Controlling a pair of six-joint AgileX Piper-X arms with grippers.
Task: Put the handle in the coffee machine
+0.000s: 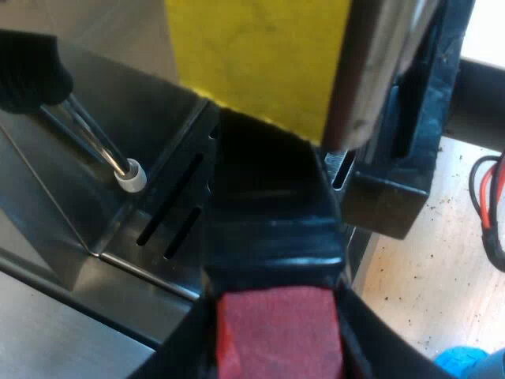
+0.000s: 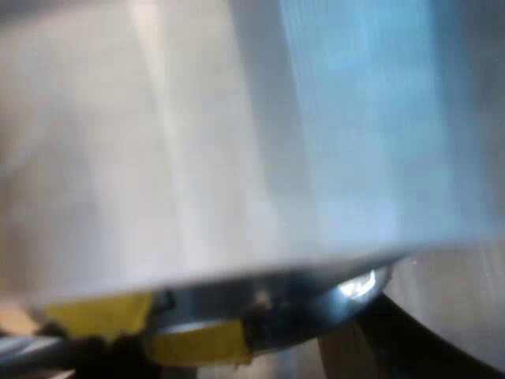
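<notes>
The holder's dark handle [image 1: 272,213] with its red end [image 1: 278,332] runs from close by me toward the espresso machine's front [image 1: 118,118]. Its far end goes in under a metal part that carries a yellow tape patch [image 1: 256,55]. My left gripper [image 1: 276,347] is shut on the handle at the red end, with a black finger [image 1: 177,351] on each side. The holder's metal basket is hidden under the yellow-taped part. In the right wrist view a brushed metal wall of the machine [image 2: 237,134] is very near, above a round metal rim [image 2: 316,296] with yellow patches [image 2: 197,343].
The steam wand with a white tip [image 1: 130,175] hangs over the slotted drip tray [image 1: 177,213] beside the handle. A black block [image 1: 402,158] stands against the machine by the light tabletop [image 1: 426,268], which is strewn with coffee grounds. A blue thing [image 1: 465,365] lies near the handle's red end.
</notes>
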